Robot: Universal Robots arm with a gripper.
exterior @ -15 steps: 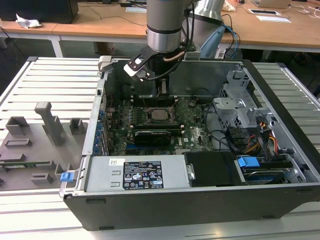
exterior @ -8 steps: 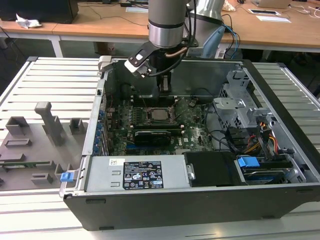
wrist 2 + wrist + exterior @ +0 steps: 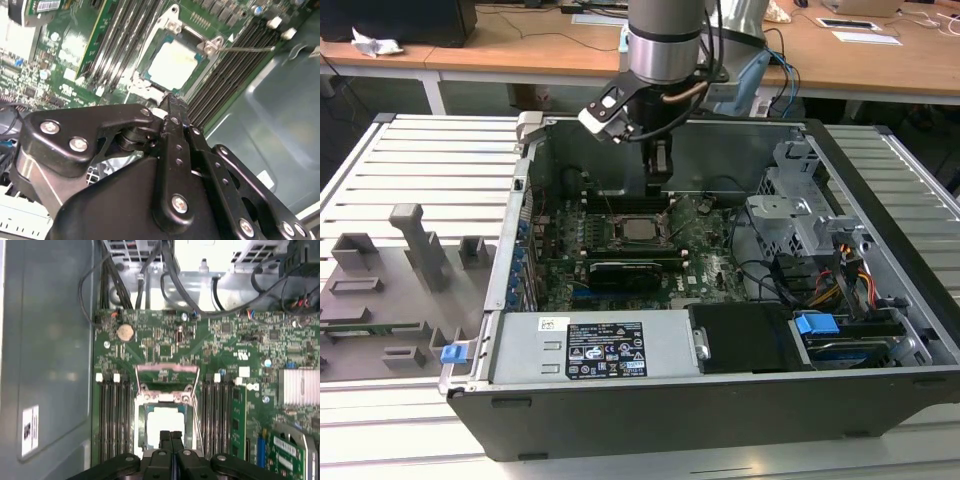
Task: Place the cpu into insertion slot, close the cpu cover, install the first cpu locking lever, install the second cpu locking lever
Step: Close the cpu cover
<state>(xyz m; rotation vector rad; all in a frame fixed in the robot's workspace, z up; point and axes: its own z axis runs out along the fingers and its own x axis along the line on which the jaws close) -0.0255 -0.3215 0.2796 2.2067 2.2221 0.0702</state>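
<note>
Bright even room light, white glare on the cpu face.

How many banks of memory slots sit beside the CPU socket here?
2. One bank lies between the insertion slot and the case wall; the other bank is on the slot's opposite side, toward the finned heatsink. The gripper may hide their ends.
</note>
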